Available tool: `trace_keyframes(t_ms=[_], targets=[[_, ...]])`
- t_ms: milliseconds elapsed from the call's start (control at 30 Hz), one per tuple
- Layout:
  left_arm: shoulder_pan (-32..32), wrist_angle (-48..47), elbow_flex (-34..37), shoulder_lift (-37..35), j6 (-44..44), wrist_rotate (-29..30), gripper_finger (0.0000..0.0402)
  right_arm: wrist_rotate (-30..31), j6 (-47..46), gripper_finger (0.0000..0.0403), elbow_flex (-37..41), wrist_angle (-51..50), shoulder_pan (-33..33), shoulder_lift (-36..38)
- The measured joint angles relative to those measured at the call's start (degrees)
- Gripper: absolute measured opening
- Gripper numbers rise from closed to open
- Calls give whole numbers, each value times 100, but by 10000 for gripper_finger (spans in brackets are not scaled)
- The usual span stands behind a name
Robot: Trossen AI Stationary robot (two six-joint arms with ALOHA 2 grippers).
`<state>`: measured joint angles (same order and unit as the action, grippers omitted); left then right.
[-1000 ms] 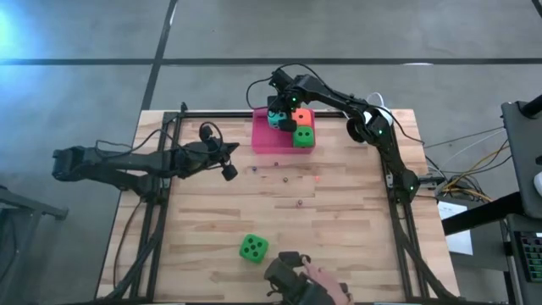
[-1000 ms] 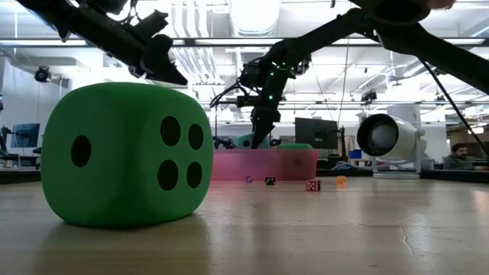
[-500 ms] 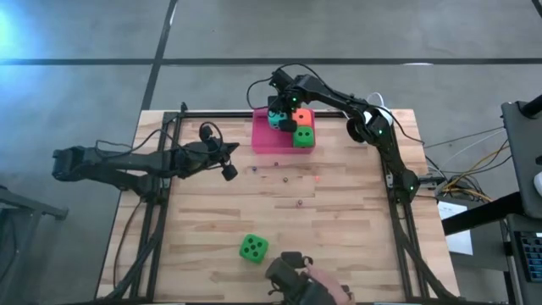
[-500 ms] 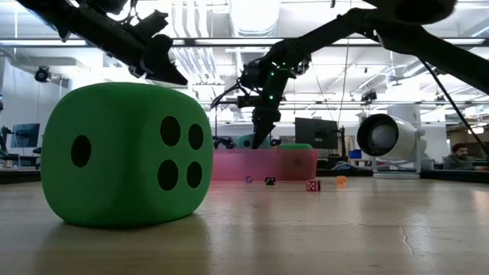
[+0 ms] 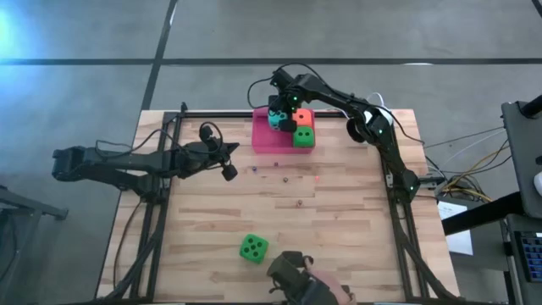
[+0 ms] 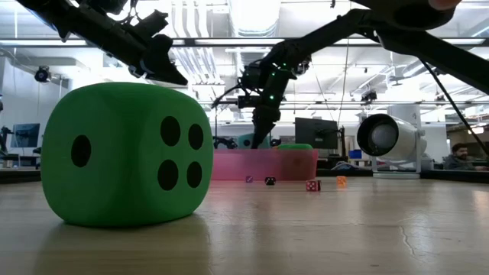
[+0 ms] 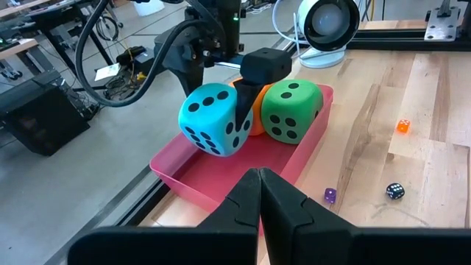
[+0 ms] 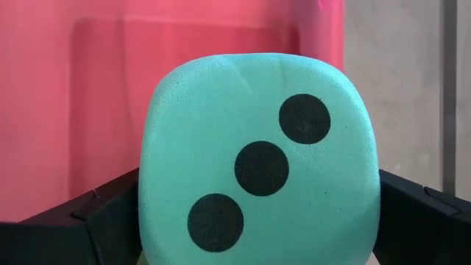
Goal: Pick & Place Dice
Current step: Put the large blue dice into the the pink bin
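Over the pink tray (image 5: 264, 140), right hand (image 5: 279, 115) clamped on teal die (image 5: 276, 119), left hand (image 5: 229, 171) closed, empty

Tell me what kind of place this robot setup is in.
Most likely a robotics lab or workshop. The low view looks across the wooden table into a wide room with exposed ceiling pipes and strip lights, monitors and a seated person. The right gripper holds a teal die over a pink tray.
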<state>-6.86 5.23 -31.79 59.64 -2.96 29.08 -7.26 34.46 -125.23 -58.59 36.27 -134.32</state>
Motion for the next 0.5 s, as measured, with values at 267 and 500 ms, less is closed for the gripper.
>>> trace_keyframes(t_ms=[267,500], targets=[[0,-69,0,0,0,1,8,-12,190,400,2,-97,15,0],[0,-112,0,0,-1,2,8,-23,151,400,2,-101,18,0]])
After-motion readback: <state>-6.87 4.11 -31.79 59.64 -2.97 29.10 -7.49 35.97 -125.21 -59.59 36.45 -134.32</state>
